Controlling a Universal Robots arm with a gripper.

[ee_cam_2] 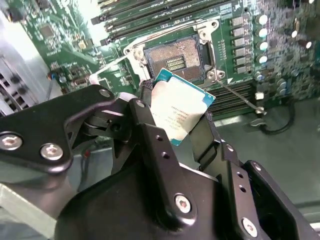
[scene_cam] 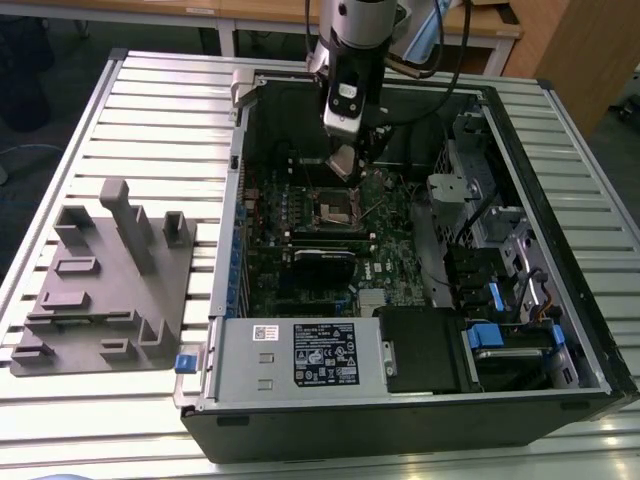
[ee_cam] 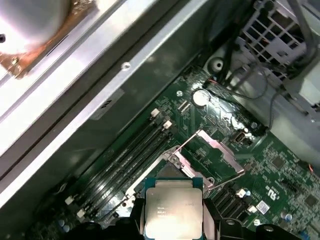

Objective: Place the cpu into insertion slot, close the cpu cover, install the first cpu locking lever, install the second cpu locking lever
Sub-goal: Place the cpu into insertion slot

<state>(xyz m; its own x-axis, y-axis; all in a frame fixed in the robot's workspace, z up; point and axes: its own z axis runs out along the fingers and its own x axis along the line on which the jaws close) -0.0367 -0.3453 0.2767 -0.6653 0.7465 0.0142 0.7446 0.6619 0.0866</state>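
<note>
My gripper [scene_cam: 345,170] hangs inside the open computer case, just above the insertion slot [scene_cam: 335,208]. It is shut on the cpu [scene_cam: 343,162], a flat silvery square held by its edges between the two black fingers [ee_cam_2: 145,107]. In both wrist views the cpu [ee_cam_2: 177,112] [ee_cam: 172,210] is tilted over the dark square insertion slot [ee_cam_2: 175,60] [ee_cam: 167,174] and stays clear of it. The cpu cover [ee_cam: 220,150] stands swung up beside the slot. A thin locking lever [ee_cam_2: 240,97] sticks out loose from one corner, and another lever [ee_cam_2: 165,27] runs along the slot's far side.
The case [scene_cam: 230,250] lies open on a slatted metal table [scene_cam: 150,120]. Long memory slots [ee_cam_2: 165,10] run beside the socket. A power supply [scene_cam: 300,355] and drive cage [scene_cam: 480,210] crowd the case. A grey fixture block [scene_cam: 100,280] sits at the exterior view's left.
</note>
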